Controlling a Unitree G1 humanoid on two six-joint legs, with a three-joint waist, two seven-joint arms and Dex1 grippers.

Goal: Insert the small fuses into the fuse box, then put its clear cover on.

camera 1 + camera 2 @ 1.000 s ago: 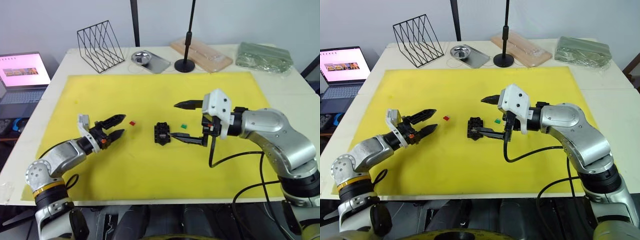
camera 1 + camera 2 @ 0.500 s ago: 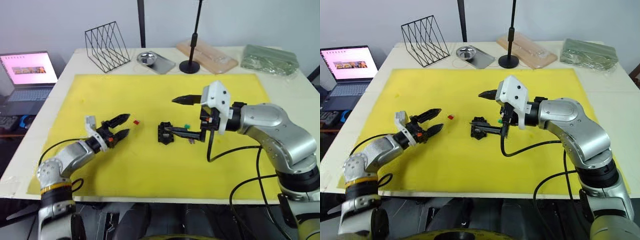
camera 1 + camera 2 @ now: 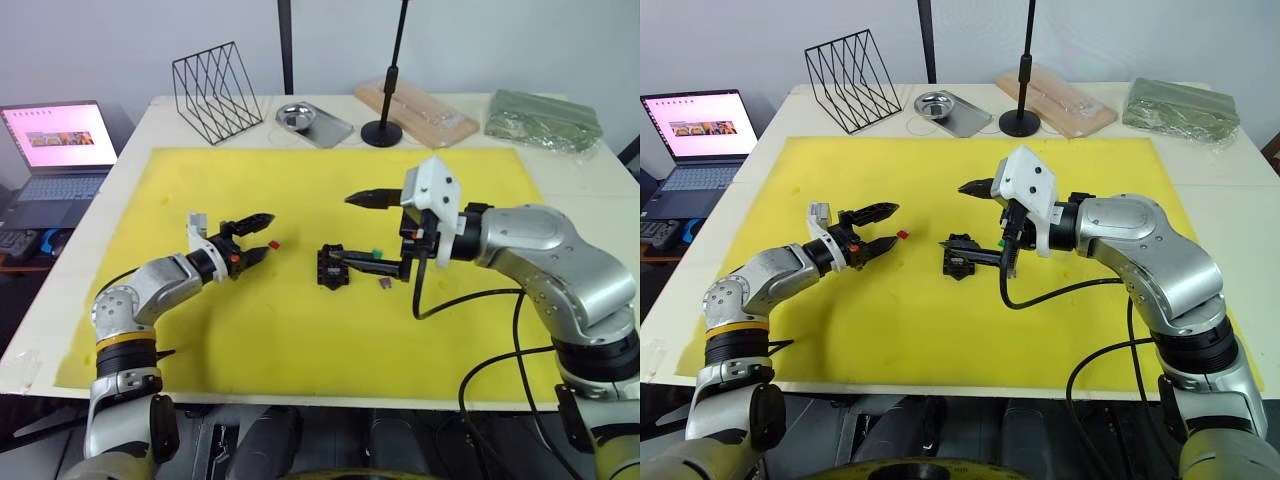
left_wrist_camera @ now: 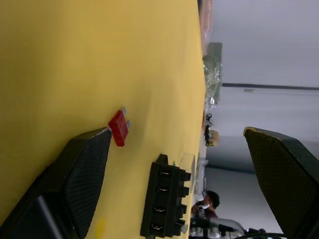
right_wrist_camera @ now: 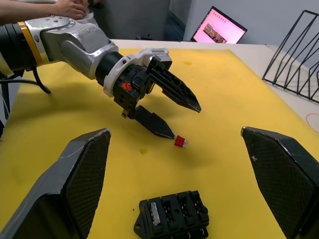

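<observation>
While its fingers are spread apart, the left gripper is seen at about 9 o'clock of the yellow mat, one fingertip just beside the red fuse. At mat centre the fuse box is found, with a green fuse and a dark fuse at its 3 o'clock. The right gripper is held wide open, its lower finger well above the table.
</observation>
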